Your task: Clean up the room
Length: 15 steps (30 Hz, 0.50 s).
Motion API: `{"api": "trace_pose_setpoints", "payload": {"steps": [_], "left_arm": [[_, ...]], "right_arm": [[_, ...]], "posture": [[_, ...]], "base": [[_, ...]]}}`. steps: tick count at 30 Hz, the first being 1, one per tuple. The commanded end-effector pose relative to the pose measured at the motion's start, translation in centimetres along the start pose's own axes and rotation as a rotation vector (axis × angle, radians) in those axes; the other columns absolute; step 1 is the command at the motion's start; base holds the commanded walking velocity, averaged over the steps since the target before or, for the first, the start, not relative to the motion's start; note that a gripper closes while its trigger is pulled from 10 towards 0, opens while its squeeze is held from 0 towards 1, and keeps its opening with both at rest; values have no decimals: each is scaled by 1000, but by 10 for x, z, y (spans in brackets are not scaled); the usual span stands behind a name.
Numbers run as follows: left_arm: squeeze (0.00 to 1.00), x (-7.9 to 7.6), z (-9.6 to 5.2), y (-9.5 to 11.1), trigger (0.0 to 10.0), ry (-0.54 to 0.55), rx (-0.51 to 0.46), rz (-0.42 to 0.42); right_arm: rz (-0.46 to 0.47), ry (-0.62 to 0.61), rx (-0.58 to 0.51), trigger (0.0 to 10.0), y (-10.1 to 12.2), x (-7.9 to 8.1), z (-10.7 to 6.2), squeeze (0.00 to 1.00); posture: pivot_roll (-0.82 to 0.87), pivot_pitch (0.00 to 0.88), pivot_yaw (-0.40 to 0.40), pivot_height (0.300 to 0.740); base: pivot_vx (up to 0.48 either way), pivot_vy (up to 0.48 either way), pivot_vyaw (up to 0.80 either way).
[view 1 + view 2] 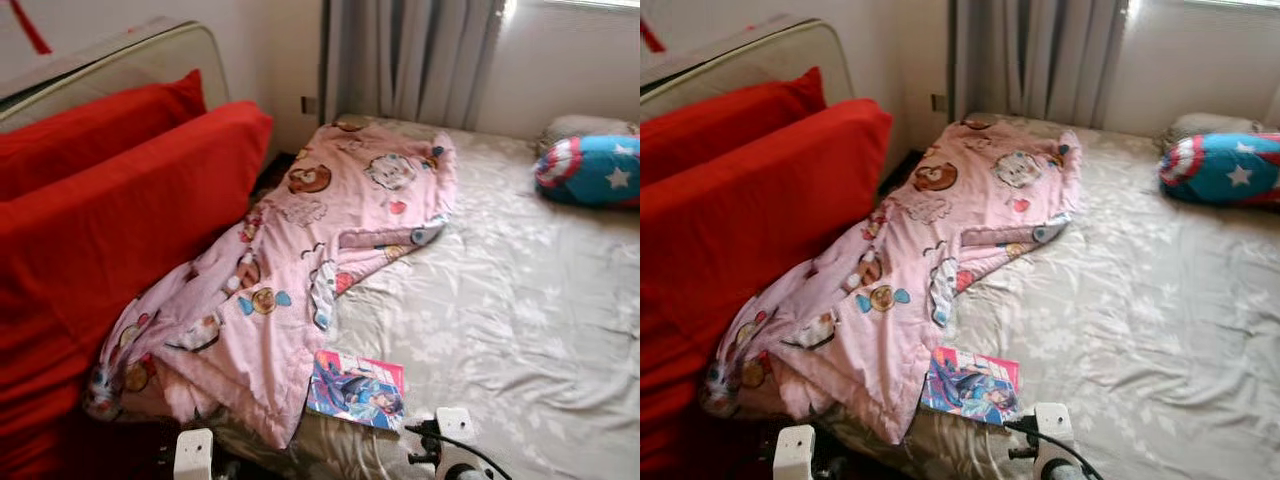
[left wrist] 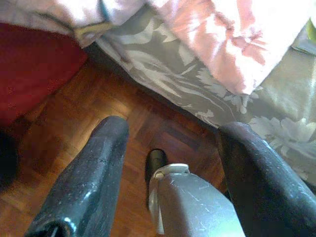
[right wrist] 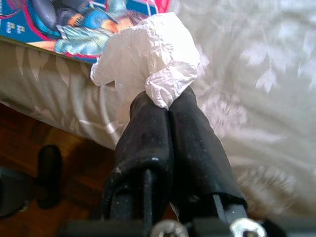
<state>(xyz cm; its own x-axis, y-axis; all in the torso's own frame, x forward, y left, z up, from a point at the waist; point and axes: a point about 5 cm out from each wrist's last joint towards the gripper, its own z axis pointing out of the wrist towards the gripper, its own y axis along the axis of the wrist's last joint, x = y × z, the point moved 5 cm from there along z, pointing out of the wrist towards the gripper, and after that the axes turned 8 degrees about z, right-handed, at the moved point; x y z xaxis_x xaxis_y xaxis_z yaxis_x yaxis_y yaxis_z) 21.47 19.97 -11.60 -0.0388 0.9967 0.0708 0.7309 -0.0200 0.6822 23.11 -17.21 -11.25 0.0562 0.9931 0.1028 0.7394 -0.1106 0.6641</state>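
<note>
Left eye view: red cushions [image 1: 110,210] stand at the bed's [image 1: 520,300] left edge; pink blanket [image 1: 300,260] drapes over it. Left gripper [image 2: 168,163], fingers apart, hangs above wood floor [image 2: 74,138]. Right gripper [image 3: 165,106] is clamped on crumpled tissue [image 3: 148,59] at the near edge, beside comic book [image 1: 357,388].

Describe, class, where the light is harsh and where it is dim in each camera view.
Left eye view: window glare at the top corner, soft focus. Left wrist view: pink blanket washed out, floor shadowed. Right wrist view: crumpled tissue bright, floor dark.
</note>
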Motion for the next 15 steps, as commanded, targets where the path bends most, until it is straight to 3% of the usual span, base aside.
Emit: {"api": "trace_pose_setpoints", "payload": {"steps": [1, 6, 15], "left_arm": [[0, 10, -4, -12, 10000, 44, 35, -7], [0, 14, -5, -17, 10000, 78, 53, -49], [0, 10, -5, -19, 10000, 64, 58, -43]], "right_arm": [[-13, 6, 1, 10000, 1, 3, 1, 0], [-32, 17, 6, 10000, 1, 5, 1, 0], [-38, 21, 7, 10000, 0, 6, 1, 0]], "posture": [[-25, 53, -29, 740], [-18, 73, -31, 740], [-17, 99, -24, 740]], "base": [[0, 0, 794], [0, 0, 795], [0, 0, 800]]}}
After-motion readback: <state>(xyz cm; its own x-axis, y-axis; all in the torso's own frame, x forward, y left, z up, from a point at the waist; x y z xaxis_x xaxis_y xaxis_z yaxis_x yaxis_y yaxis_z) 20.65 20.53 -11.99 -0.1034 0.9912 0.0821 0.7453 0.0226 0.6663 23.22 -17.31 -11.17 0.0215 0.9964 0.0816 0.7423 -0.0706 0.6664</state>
